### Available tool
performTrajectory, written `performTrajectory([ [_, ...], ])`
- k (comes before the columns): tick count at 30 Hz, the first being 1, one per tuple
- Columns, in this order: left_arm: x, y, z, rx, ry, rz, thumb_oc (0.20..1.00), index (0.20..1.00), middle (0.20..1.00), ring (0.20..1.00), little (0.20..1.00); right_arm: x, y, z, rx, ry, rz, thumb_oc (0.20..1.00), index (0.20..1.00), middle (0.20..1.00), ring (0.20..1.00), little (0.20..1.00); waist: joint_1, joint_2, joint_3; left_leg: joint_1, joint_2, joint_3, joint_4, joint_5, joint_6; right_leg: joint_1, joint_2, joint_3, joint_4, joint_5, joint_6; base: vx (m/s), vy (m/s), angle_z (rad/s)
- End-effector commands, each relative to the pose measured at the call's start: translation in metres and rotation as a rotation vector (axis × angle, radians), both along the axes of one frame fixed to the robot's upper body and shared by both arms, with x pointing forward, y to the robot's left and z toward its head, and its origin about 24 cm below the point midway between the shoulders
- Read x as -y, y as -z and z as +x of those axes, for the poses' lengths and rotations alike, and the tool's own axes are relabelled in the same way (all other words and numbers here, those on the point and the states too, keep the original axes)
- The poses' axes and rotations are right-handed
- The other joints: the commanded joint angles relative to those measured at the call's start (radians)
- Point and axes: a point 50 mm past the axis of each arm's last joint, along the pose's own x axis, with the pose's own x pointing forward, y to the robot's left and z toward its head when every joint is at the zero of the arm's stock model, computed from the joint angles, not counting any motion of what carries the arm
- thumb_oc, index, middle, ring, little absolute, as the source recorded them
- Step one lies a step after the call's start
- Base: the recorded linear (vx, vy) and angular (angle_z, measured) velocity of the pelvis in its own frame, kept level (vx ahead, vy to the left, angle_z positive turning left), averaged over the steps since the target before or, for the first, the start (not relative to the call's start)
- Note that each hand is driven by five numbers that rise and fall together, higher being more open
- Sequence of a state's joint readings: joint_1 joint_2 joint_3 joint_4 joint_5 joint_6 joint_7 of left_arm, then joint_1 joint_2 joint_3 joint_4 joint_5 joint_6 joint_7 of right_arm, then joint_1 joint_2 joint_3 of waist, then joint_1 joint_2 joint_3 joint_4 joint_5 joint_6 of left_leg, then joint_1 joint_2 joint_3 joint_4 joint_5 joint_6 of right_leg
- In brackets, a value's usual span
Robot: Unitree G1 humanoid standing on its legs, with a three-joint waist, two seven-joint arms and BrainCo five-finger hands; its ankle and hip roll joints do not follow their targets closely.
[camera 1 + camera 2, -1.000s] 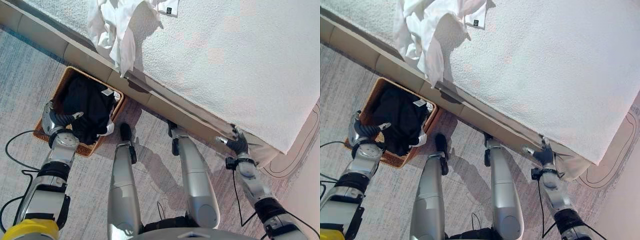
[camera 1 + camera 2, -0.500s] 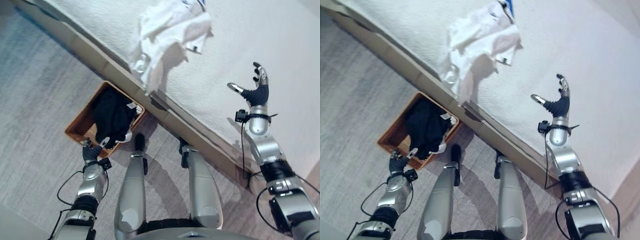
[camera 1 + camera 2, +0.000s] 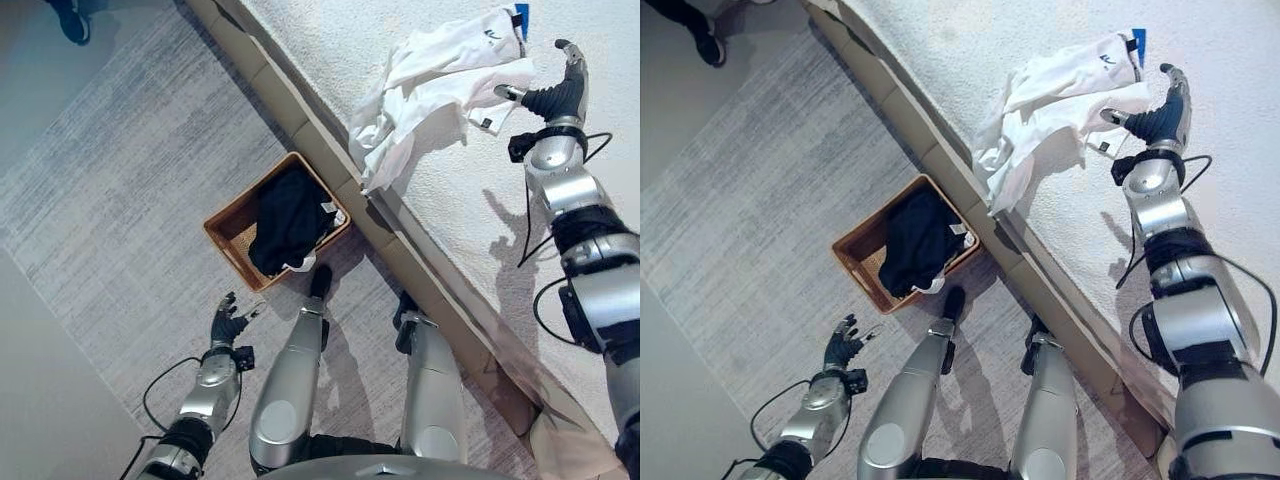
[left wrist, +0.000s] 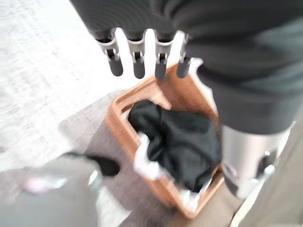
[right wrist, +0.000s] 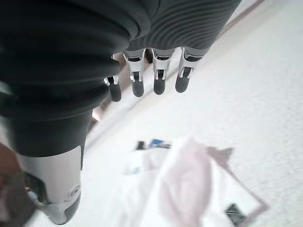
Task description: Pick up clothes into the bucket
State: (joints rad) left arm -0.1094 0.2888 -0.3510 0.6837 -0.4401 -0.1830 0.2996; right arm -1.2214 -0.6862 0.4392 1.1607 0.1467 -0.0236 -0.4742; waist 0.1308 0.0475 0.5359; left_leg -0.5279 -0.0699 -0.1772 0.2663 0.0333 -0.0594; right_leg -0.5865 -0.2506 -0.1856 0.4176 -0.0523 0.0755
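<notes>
A crumpled white garment lies on the bed, one corner drooping over the bed's edge. My right hand hovers open just right of it, fingers straight, and the right wrist view looks past them onto the white garment. A brown wicker basket stands on the floor against the bed base with a black garment and a bit of white cloth in it. My left hand is open low over the floor, short of the basket, which shows past its fingers.
The white bed cover spans the upper right, its beige base running diagonally. Grey carpet covers the floor on the left. A person's dark shoe stands at the top left.
The camera has swung, shifting the whole scene. My right hand has reached up over the bed to beside the white garment. My left hand stays low by the floor.
</notes>
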Motion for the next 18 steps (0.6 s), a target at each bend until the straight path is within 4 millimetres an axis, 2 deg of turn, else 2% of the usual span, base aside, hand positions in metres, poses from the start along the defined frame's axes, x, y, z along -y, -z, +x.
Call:
performTrajectory([
  [1, 0.005, -0.004, 0.002, 0.03, 0.055, 0.054, 1.0, 1.0, 1.0, 1.0, 1.0, 0.022, -0.03, -0.01, 0.022, 0.07, -0.111, 1.0, 1.0, 1.0, 1.0, 1.0, 0.017, 0.035, -0.016, -0.036, -0.028, -0.006, 0.016, -0.008, 0.012, 0.048, 0.0, -0.005, 0.042, -0.044, 0.034, 0.0, -0.025, 0.19],
  [5, 0.024, -0.011, 0.007, 0.068, 0.2, 0.115, 1.0, 1.0, 1.0, 1.0, 1.0, 0.047, -0.03, -0.019, -0.086, 0.176, -0.17, 1.0, 1.0, 1.0, 1.0, 1.0, 0.034, 0.058, -0.016, -0.072, -0.037, -0.029, 0.006, 0.004, 0.01, 0.014, -0.009, -0.024, 0.062, -0.054, 0.034, 0.02, -0.013, 0.14],
  [9, 0.03, -0.01, 0.005, 0.065, 0.227, 0.121, 1.0, 1.0, 1.0, 1.0, 1.0, 0.054, -0.029, -0.022, -0.126, 0.201, -0.199, 1.0, 1.0, 1.0, 1.0, 1.0, 0.043, 0.069, -0.016, -0.097, -0.043, -0.042, 0.005, 0.009, 0.01, -0.01, -0.016, -0.031, 0.076, -0.06, 0.034, 0.03, -0.023, 0.15],
  [10, 0.032, -0.007, 0.003, 0.055, 0.239, 0.122, 1.0, 1.0, 1.0, 1.0, 1.0, 0.053, -0.025, -0.021, -0.145, 0.207, -0.22, 1.0, 1.0, 1.0, 1.0, 1.0, 0.044, 0.066, -0.016, -0.086, -0.045, -0.043, 0.009, -0.019, 0.01, -0.002, -0.019, -0.025, 0.09, -0.093, 0.04, 0.01, -0.025, 0.07],
  [11, 0.034, -0.009, 0.005, 0.063, 0.251, 0.127, 1.0, 1.0, 1.0, 1.0, 1.0, 0.054, -0.025, -0.022, -0.15, 0.214, -0.239, 1.0, 1.0, 1.0, 1.0, 1.0, 0.049, 0.074, -0.016, -0.111, -0.047, -0.048, 0.006, 0.012, 0.011, -0.022, -0.02, -0.038, 0.082, -0.064, 0.033, 0.09, -0.056, 0.1],
  [12, 0.036, -0.007, 0.003, 0.061, 0.26, 0.138, 1.0, 1.0, 1.0, 1.0, 1.0, 0.048, -0.025, -0.019, -0.153, 0.198, -0.295, 1.0, 1.0, 1.0, 1.0, 1.0, 0.05, 0.072, -0.016, -0.104, -0.048, -0.053, 0.008, -0.014, 0.011, -0.022, -0.021, -0.028, 0.095, -0.096, 0.04, -0.06, 0.025, 0.1],
  [13, 0.038, -0.009, 0.006, 0.072, 0.27, 0.144, 1.0, 1.0, 1.0, 1.0, 1.0, 0.046, -0.026, -0.018, -0.142, 0.199, -0.317, 1.0, 1.0, 1.0, 1.0, 1.0, 0.055, 0.079, -0.016, -0.129, -0.048, -0.058, 0.003, 0.018, 0.012, -0.042, -0.021, -0.039, 0.085, -0.064, 0.035, 0.01, -0.005, 0.13],
  [14, 0.038, -0.009, 0.006, 0.073, 0.271, 0.144, 1.0, 1.0, 1.0, 1.0, 1.0, 0.046, -0.026, -0.018, -0.142, 0.199, -0.317, 1.0, 1.0, 1.0, 1.0, 1.0, 0.055, 0.079, -0.016, -0.129, -0.048, -0.058, 0.003, 0.018, 0.012, -0.042, -0.021, -0.039, 0.085, -0.064, 0.035, 0.01, -0.018, 0.09],
  [15, 0.04, -0.009, 0.005, 0.072, 0.273, 0.145, 1.0, 1.0, 1.0, 1.0, 1.0, 0.042, -0.025, -0.017, -0.124, 0.201, -0.33, 1.0, 1.0, 1.0, 1.0, 1.0, 0.055, 0.077, -0.016, -0.113, -0.05, -0.059, 0.001, -0.007, 0.011, -0.032, -0.023, -0.032, 0.096, -0.095, 0.042, 0.08, -0.054, 0.12],
  [16, 0.041, -0.01, 0.006, 0.081, 0.277, 0.152, 1.0, 1.0, 1.0, 1.0, 1.0, 0.038, -0.027, -0.016, -0.096, 0.202, -0.35, 1.0, 1.0, 1.0, 1.0, 1.0, 0.054, 0.079, -0.016, -0.115, -0.051, -0.061, -0.006, -0.003, 0.01, -0.034, -0.024, -0.033, 0.094, -0.095, 0.043, 0.01, -0.015, 0.11],
  [17, 0.044, -0.013, 0.011, 0.098, 0.282, 0.159, 1.0, 1.0, 1.0, 1.0, 1.0, 0.035, -0.03, -0.016, -0.047, 0.206, -0.342, 1.0, 1.0, 1.0, 1.0, 1.0, 0.057, 0.088, -0.016, -0.134, -0.051, -0.067, -0.016, 0.031, 0.01, -0.053, -0.024, -0.045, 0.085, -0.064, 0.037, 0.01, -0.011, 0.13],
  [18, 0.046, -0.012, 0.011, 0.097, 0.29, 0.167, 1.0, 1.0, 1.0, 1.0, 1.0, 0.031, -0.03, -0.015, -0.015, 0.21, -0.329, 1.0, 1.0, 1.0, 1.0, 1.0, 0.056, 0.087, -0.016, -0.113, -0.052, -0.068, -0.024, 0.009, 0.007, -0.038, -0.026, -0.039, 0.093, -0.097, 0.045, 0.02, -0.005, 0.08],
])
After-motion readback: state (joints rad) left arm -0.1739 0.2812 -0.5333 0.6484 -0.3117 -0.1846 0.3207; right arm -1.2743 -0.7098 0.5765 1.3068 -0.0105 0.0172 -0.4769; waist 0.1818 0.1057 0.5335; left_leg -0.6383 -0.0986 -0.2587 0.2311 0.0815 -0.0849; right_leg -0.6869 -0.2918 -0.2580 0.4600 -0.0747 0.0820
